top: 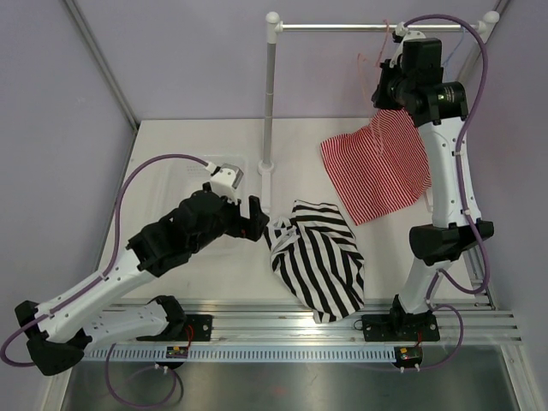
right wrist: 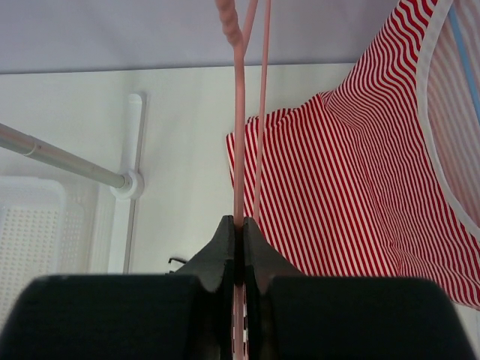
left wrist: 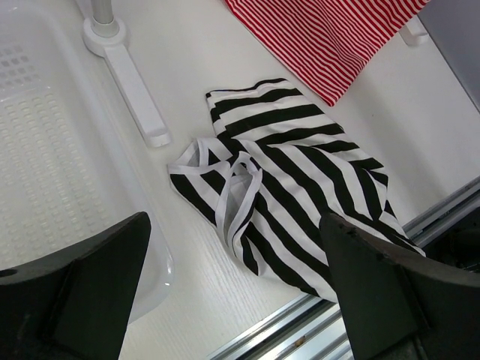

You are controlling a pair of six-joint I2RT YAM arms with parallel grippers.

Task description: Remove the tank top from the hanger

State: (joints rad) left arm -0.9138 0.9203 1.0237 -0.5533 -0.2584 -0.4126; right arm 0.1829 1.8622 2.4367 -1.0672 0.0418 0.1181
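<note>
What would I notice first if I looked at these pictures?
The black-and-white tank top, lying crumpled on the table at the front, beside the open left gripper. Behind it droops a red striped top, and high above, the right gripper pinches a thin pink hanger.

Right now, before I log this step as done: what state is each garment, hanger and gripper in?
black-and-white tank top: off the hanger, crumpled on the table
pink hanger: bare, held up
red-striped top: hanging below the rail
left gripper: open, empty
right gripper: shut on the pink hanger
</note>
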